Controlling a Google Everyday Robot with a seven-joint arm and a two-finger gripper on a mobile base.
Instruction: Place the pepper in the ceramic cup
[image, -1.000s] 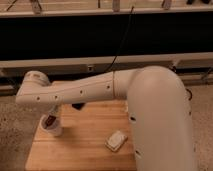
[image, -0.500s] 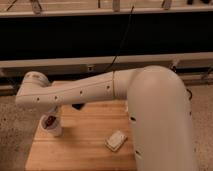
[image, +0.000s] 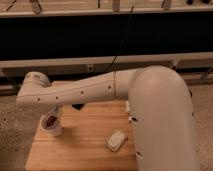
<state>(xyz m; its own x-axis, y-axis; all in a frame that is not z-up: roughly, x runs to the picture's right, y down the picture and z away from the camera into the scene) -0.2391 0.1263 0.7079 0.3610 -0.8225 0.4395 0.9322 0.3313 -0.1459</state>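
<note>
The white ceramic cup (image: 53, 127) stands upright at the left side of the wooden table (image: 85, 150). The dark red pepper (image: 50, 120) shows in the cup's mouth. My white arm (image: 90, 90) reaches from the right across the table to the left. My gripper (image: 56, 112) hangs down from the arm's end, right above and behind the cup, mostly hidden by the arm.
A small pale flat packet (image: 116, 141) lies on the table right of centre. A small dark thing (image: 77, 106) shows under the arm. A dark shelf unit (image: 100, 35) runs along the back. Speckled floor (image: 15, 130) lies left of the table.
</note>
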